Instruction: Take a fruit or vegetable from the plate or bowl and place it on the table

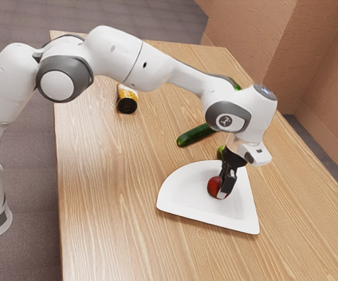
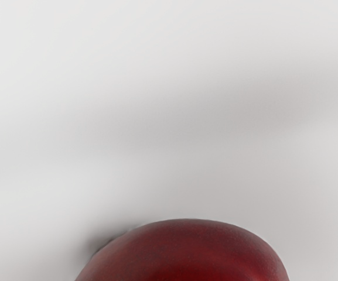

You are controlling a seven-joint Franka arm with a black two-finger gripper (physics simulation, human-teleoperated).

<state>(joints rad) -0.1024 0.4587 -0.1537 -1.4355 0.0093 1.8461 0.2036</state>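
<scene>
The black gripper point(image 1: 227, 180) is low inside the white plate point(image 1: 183, 197), right up against a round red fruit or vegetable point(image 1: 214, 187) and covering part of it. Whether it grips the red thing cannot be made out. From the hand, the top of the red thing point(image 2: 186, 252) looms large at the lower edge, with the pale plate surface point(image 2: 157, 117) behind it.
A dark green cucumber point(image 1: 195, 134) lies on the wooden table point(image 1: 110, 193) beyond the plate. Just behind the gripper is a green item point(image 1: 220, 152), partly hidden. A yellow and black can point(image 1: 127, 99) is farther back, and more green shows behind the arm point(image 1: 234, 84).
</scene>
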